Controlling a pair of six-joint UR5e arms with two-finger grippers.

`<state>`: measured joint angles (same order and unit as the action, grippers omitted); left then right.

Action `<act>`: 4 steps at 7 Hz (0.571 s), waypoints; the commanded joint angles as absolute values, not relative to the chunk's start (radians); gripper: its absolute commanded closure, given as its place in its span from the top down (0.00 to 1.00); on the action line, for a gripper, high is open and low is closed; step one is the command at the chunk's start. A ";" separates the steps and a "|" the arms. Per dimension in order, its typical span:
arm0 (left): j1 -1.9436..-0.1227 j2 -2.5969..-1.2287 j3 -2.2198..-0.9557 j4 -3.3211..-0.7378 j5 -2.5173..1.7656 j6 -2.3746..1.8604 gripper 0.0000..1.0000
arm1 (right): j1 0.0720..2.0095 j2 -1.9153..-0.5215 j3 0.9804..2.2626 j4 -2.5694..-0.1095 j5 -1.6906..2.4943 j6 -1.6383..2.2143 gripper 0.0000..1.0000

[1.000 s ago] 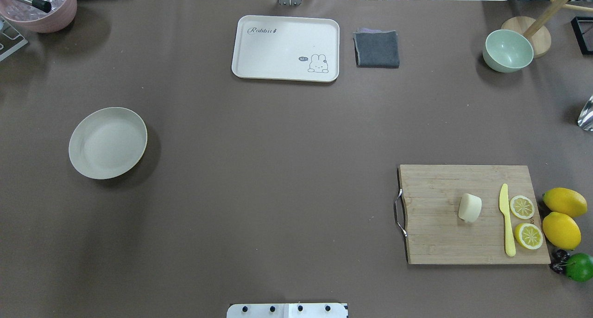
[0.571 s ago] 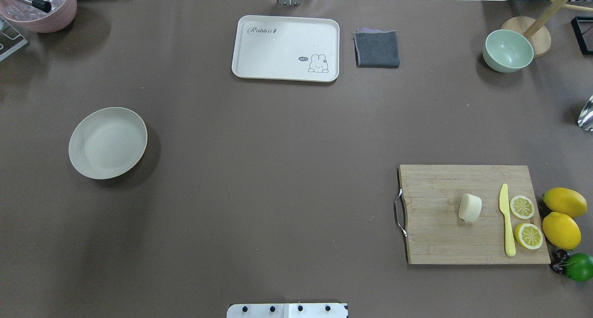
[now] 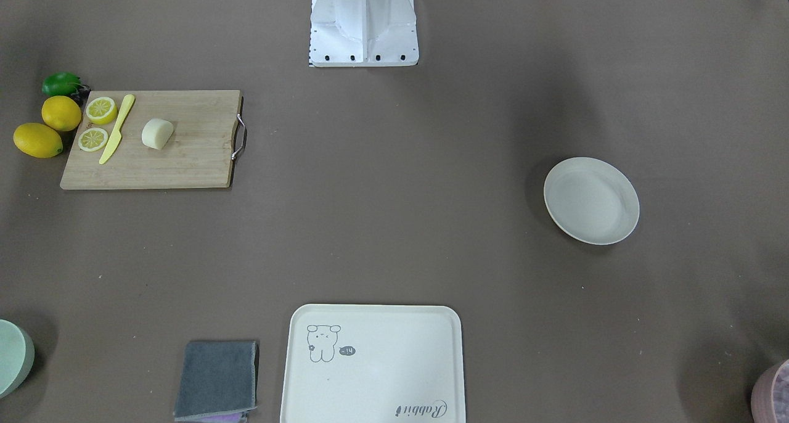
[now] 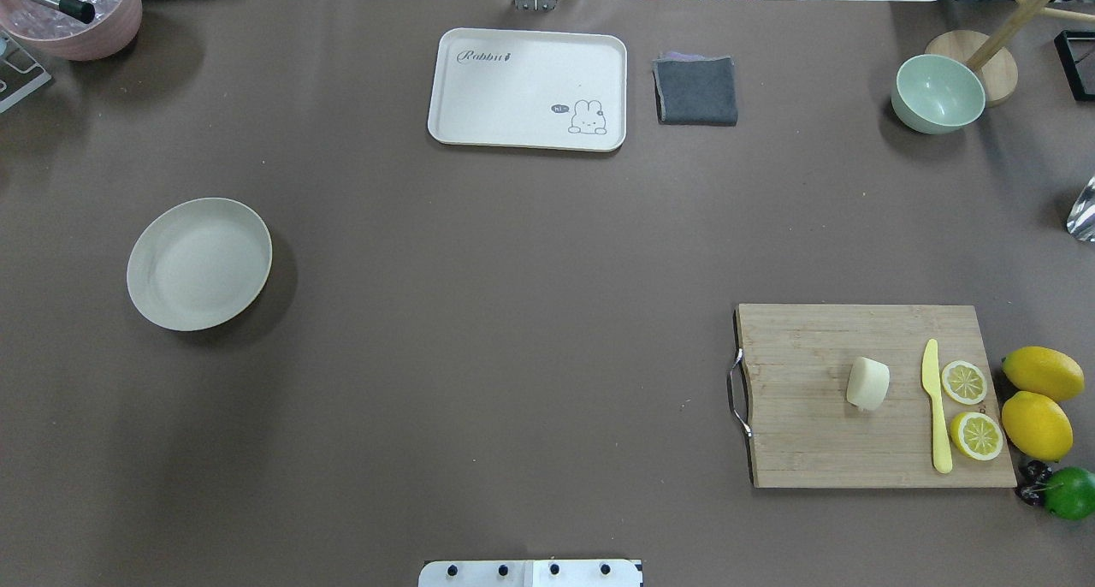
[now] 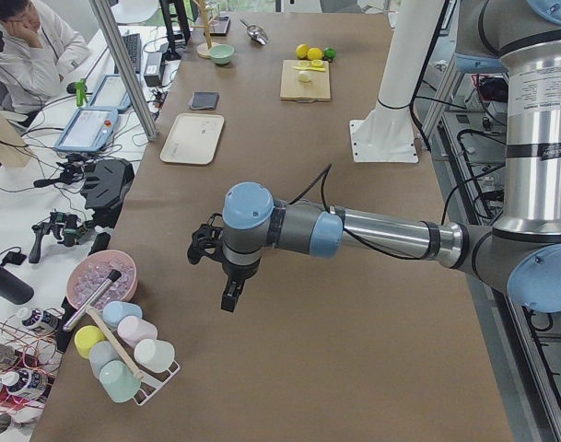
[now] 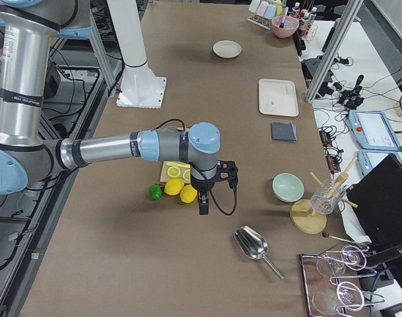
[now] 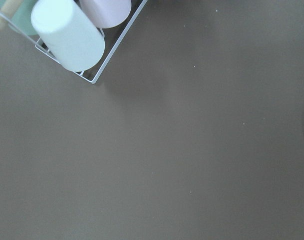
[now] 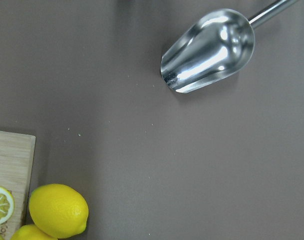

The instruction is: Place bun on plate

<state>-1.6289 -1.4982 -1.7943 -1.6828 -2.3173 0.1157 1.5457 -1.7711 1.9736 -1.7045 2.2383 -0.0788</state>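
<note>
Overhead exterior: bun [image 4: 867, 383] on cutting board [image 4: 804, 441], plate [image 4: 198, 263] well apart; only side views show left gripper [image 5: 232, 296] and right gripper [image 6: 202, 205], cannot tell their opening

Bun [image 4: 867, 383] on board [image 4: 813, 450], plate [image 4: 198, 263] apart

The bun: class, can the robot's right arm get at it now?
Probably yes: the bun lies uncovered on the cutting board, apart from the knife, and the right gripper hangs nearby.
</note>
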 commanded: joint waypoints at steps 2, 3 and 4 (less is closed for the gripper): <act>-1.623 -1.511 -1.764 -1.928 -2.322 -0.039 0.98 | 1.566 -1.706 1.956 -1.626 2.243 -0.075 1.00; -1.617 -1.471 -1.761 -2.006 -2.322 -0.038 0.98 | 1.568 -1.722 1.959 -1.625 2.264 -0.078 1.00; -1.596 -1.459 -1.714 -2.095 -2.324 -0.037 0.98 | 1.566 -1.724 1.944 -1.626 2.298 -0.078 1.00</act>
